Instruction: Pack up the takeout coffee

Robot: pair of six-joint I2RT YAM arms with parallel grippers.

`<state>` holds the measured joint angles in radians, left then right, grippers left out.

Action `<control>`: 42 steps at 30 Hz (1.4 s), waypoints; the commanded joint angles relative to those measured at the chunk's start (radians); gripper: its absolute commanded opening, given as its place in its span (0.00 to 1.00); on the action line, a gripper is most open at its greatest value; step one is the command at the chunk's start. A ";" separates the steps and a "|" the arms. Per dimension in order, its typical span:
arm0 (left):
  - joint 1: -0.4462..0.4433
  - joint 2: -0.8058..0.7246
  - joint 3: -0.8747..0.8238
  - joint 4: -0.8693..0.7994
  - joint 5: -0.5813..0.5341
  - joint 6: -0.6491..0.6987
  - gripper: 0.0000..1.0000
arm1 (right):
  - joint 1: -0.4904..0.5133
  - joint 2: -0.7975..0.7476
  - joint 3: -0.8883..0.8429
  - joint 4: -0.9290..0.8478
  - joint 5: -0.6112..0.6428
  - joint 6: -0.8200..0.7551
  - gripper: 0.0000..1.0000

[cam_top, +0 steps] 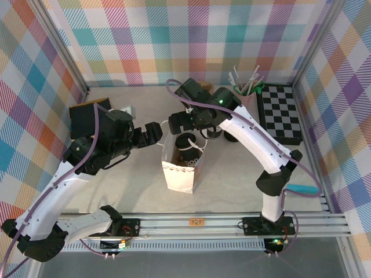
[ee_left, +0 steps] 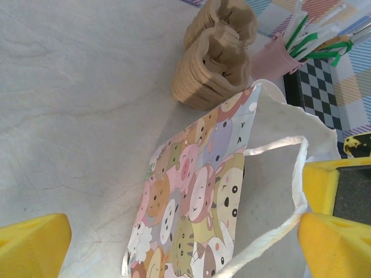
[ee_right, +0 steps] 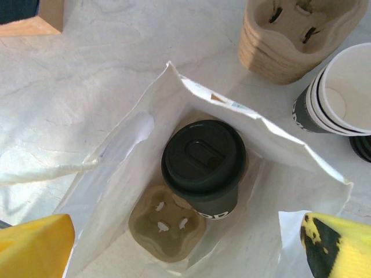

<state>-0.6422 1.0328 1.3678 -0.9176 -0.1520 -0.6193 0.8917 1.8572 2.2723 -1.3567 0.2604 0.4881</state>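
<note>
Bag (cam_top: 179, 174): white, stood open on the desk (cam_top: 226, 179).
Takeout coffee (cam_top: 186, 142): black-lidded, sat inside the bag.
Checkerboard (cam_top: 280, 113): lay at right.

Robot lab test cell, plaid fabric walls (cam_top: 191, 40), aluminium rails (cam_top: 324, 223)

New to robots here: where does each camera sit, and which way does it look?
Top external: above and behind the arm bases, looking down at the table; both arms, left gripper and right gripper by the white paper bag.
Left wrist: on the left arm, facing the bag's cartoon-printed side; yellow fingertips at bottom corners.
Right wrist: on the right arm, looking down into the bag at the black-lidded paper coffee cup; yellow fingertips below.
Shared: both wrist views catch the brown cardboard cup-carrier stack.
</note>
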 commanded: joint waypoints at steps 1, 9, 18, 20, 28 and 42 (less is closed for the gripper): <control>0.008 -0.022 0.039 -0.020 -0.024 0.015 1.00 | -0.012 -0.041 -0.008 0.014 -0.003 -0.004 1.00; 0.009 -0.032 0.061 -0.010 -0.042 0.020 1.00 | -0.031 -0.083 -0.061 0.050 -0.013 0.015 0.99; 0.022 -0.021 0.090 0.014 -0.052 0.026 1.00 | -0.064 -0.145 -0.136 0.102 -0.037 0.038 1.00; 0.033 -0.024 0.091 0.024 -0.046 0.021 1.00 | -0.071 -0.154 -0.143 0.103 -0.039 0.039 1.00; 0.099 -0.024 0.103 0.050 -0.005 0.004 0.99 | -0.103 -0.195 -0.194 0.128 -0.054 0.050 1.00; 0.158 -0.008 0.085 0.074 0.086 0.002 0.96 | -0.120 -0.226 -0.220 0.156 -0.128 0.003 0.87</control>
<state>-0.4938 1.0183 1.4437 -0.8810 -0.1089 -0.6167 0.7750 1.6463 2.0411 -1.2217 0.1799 0.5152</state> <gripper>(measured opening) 0.963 0.880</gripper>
